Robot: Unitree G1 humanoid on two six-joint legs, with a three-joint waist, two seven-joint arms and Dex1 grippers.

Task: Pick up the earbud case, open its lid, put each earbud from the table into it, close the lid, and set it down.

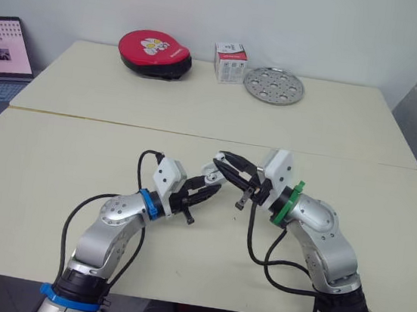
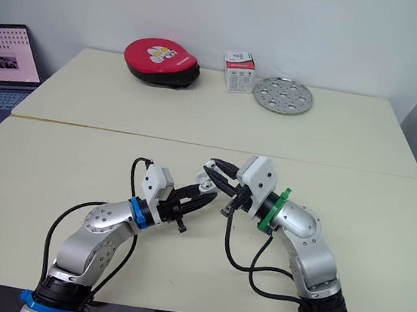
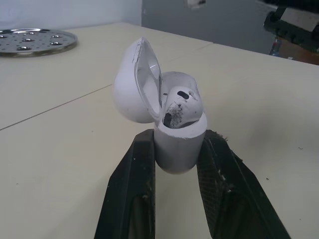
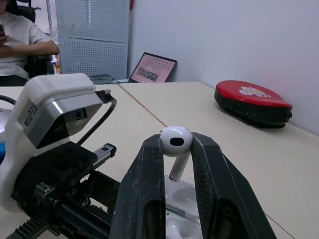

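Observation:
My left gripper [image 3: 179,135] is shut on the base of the white earbud case [image 3: 178,147], holding it upright above the near table. The lid [image 3: 134,82] stands open, and one white earbud [image 3: 180,104] sits in the case. My right gripper [image 4: 175,140] is shut on a second white earbud [image 4: 175,143], stem pointing down, just above the open case [image 4: 180,216]. In the head views the two grippers meet at the table's middle, the left gripper [image 1: 210,190] under the right gripper [image 1: 226,164].
On the far table lie a red round pouch [image 1: 155,53], a small white box [image 1: 230,62] and a perforated metal disc [image 1: 274,85]. A laptop [image 1: 0,54] stands at the far left. A seated person [image 4: 22,40] is in the background.

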